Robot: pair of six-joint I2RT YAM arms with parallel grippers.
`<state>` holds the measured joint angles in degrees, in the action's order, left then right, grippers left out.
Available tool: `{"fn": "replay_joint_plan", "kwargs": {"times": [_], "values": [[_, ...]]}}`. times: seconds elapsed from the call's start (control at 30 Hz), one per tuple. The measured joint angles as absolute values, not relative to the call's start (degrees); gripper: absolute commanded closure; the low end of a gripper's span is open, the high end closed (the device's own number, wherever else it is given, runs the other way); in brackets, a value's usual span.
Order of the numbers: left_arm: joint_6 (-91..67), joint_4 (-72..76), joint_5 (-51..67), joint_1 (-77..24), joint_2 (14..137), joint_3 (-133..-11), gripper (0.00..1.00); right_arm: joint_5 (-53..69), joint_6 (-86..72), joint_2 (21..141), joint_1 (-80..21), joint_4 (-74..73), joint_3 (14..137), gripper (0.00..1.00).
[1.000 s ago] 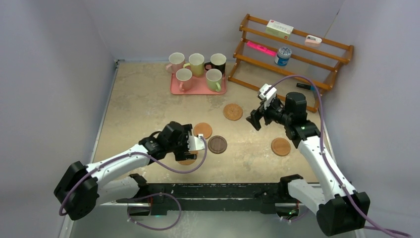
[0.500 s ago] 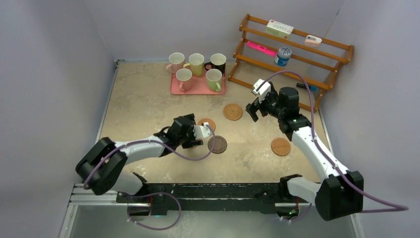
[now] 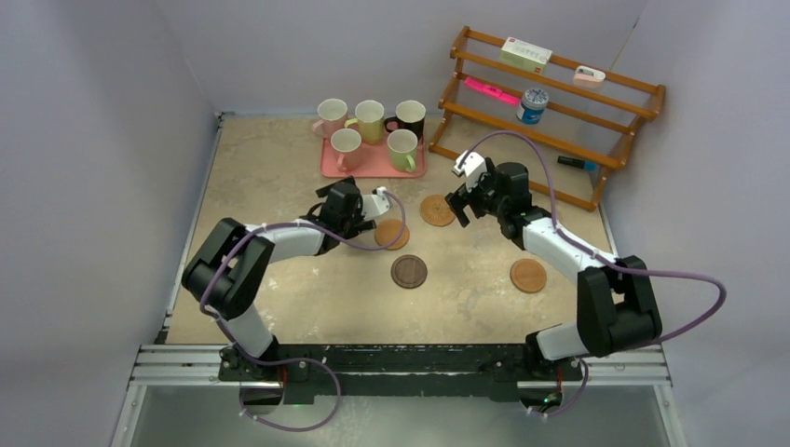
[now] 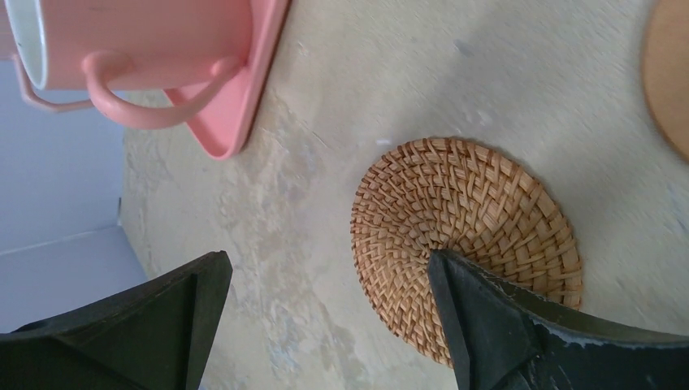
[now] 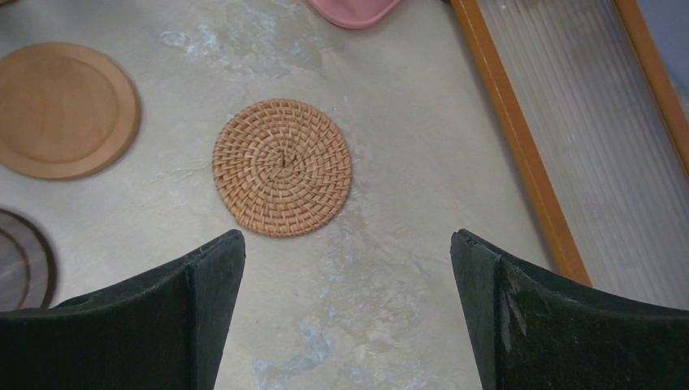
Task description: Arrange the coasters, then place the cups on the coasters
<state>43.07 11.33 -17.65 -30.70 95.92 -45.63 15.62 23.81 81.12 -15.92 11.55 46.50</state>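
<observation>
Both grippers stand open and hold nothing. My left gripper (image 3: 359, 216) (image 4: 325, 260) hangs just in front of the pink tray (image 3: 373, 169). One of its fingers (image 4: 504, 325) overlaps the edge of a woven coaster (image 4: 455, 211), which the top view hides. A smooth tan coaster (image 3: 393, 234) (image 4: 670, 73) lies beside it. My right gripper (image 3: 458, 209) (image 5: 348, 236) hovers right of another woven coaster (image 3: 438, 209) (image 5: 282, 166). A dark brown coaster (image 3: 409, 271) and a tan coaster (image 3: 528, 275) lie nearer the front. The cups stand on the tray: pink (image 3: 331, 114), yellow (image 3: 370, 116), black (image 3: 410, 114), pink (image 3: 346, 144) (image 4: 138, 41) and green (image 3: 402, 144).
A wooden rack (image 3: 559, 121) (image 5: 520, 146) leans in the back right corner, close behind my right gripper. It carries a small blue-and-white can (image 3: 533, 104) and small boxes. Grey walls close in the table on three sides.
My left arm has swung from the table's front up towards the tray, and the coaster seen under it at the front is gone from there. My right gripper has moved left and back towards the woven coaster.
</observation>
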Motion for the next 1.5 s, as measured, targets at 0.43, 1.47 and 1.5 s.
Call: {"fn": "replay_joint_plan", "kwargs": {"times": [0.43,1.47,1.5], "values": [[41.5,11.1,-18.2,-30.4,103.1,-54.2,0.0,8.3,23.9,88.0,-18.3,18.1,45.9,0.02],[37.5,11.1,-11.2,-40.0,100.2,-58.2,0.0,8.2,25.7,87.1,-19.1,17.4,44.4,0.02],[37.5,11.1,-11.0,-40.2,100.9,-58.2,0.0,8.1,25.7,87.0,-19.1,17.4,44.4,0.02]]}}
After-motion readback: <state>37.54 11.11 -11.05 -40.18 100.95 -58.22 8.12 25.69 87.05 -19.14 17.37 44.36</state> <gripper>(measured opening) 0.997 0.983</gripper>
